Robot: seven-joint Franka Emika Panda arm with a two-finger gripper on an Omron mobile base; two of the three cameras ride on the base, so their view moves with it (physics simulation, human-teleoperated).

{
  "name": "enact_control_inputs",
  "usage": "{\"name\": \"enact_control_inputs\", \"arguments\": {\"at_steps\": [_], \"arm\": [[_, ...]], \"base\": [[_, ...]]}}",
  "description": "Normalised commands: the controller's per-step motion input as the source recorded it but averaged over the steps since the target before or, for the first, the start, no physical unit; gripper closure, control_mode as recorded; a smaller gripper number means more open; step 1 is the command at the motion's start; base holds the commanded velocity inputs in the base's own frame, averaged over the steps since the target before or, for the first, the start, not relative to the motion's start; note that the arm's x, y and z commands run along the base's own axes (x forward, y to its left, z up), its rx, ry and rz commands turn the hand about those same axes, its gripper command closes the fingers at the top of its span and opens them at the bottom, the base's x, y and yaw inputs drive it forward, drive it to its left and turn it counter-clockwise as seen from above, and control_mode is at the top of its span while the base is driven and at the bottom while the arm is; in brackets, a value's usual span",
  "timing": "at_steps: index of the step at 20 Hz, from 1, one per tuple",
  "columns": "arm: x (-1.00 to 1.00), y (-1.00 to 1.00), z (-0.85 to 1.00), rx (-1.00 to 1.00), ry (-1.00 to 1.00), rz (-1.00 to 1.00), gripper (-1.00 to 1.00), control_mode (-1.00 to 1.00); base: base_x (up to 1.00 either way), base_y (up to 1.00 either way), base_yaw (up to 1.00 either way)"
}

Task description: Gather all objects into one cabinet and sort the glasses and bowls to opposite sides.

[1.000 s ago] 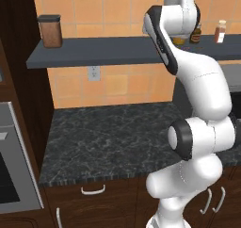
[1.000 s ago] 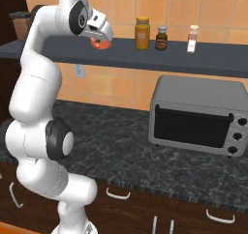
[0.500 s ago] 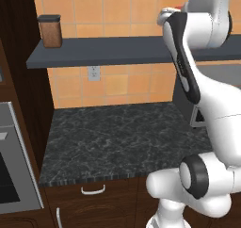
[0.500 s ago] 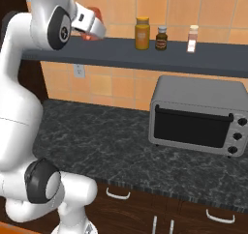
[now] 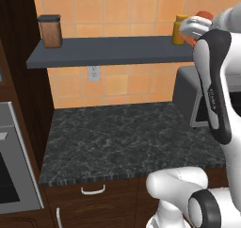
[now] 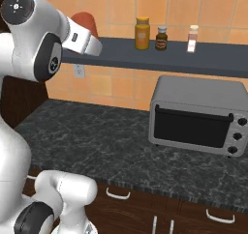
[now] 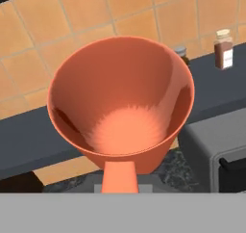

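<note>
An orange-red mug (image 7: 120, 107) fills the hand view, its open mouth facing the camera and its handle (image 7: 119, 176) pointing down between my hidden fingertips. My gripper (image 5: 194, 28) is held high at shelf level and is shut on this mug (image 5: 204, 15). From the right base view the gripper (image 6: 87, 38) shows with the mug (image 6: 85, 21) poking up behind it, in front of the dark shelf (image 6: 145, 54). No bowl or other cup is in sight.
The shelf carries an orange jar (image 6: 142, 33), two small spice jars (image 6: 161, 37) and, at its left end, a brown canister (image 5: 50, 30). A grey toaster oven (image 6: 198, 116) stands on the dark stone counter (image 5: 122, 137). A built-in oven (image 5: 12, 175) is at the left.
The arm has swung its upper links outward and nearer the cameras. The mug has stayed in the gripper at shelf height, shifting only slightly.
</note>
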Motion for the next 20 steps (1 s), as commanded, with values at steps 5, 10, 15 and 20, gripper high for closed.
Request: {"name": "enact_control_inputs", "arguments": {"at_steps": [5,10,15,20], "arm": [[-1.0,0.0,-0.01,0.03,0.04,0.08,1.0,-1.0],[-0.85,0.0,-0.05,-0.03,0.11,0.05,1.0,-1.0],[-0.29,0.1,-0.03,-0.05,0.03,0.0,1.0,-1.0],[-0.03,0.08,0.0,0.0,0.0,0.0,1.0,-1.0]], "base": [[0.0,0.0,0.0],[0.0,0.0,0.0],[0.0,0.0,0.0],[0.0,0.0,0.0]]}}
